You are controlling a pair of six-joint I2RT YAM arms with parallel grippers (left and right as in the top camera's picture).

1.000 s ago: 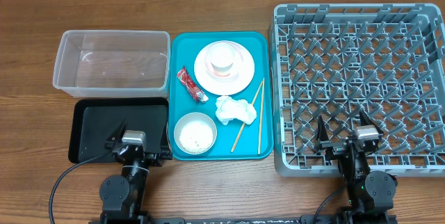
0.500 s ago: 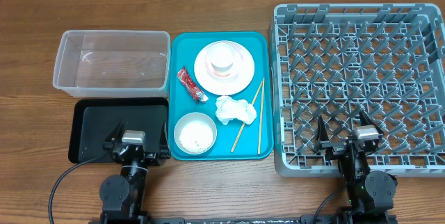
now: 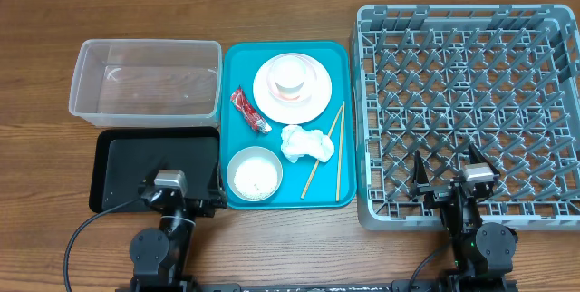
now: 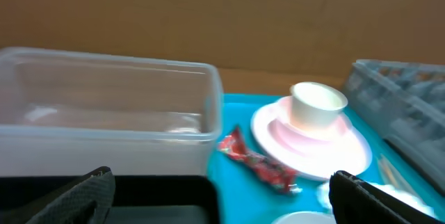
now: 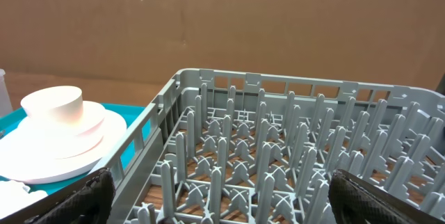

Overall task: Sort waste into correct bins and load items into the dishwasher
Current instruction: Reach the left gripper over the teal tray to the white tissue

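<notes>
Overhead, teal tray (image 3: 332, 58) close between clear tub (image 3: 145, 122) and grey rack (image 3: 462, 12)

I'm looking straight down over the whole table (image 3: 299, 247) through the overhead camera. The left wrist camera is riding low behind the left gripper (image 4: 221, 177), facing forward, with the clear tub (image 4: 104, 106) close ahead-left and the pink plate (image 4: 327, 151) ahead-right. The right wrist camera is facing forward past the right gripper (image 5: 221, 179) at the grey rack (image 5: 278, 147) close ahead, and is sharing that plate and its cup (image 5: 52, 102), off to the left.
</notes>
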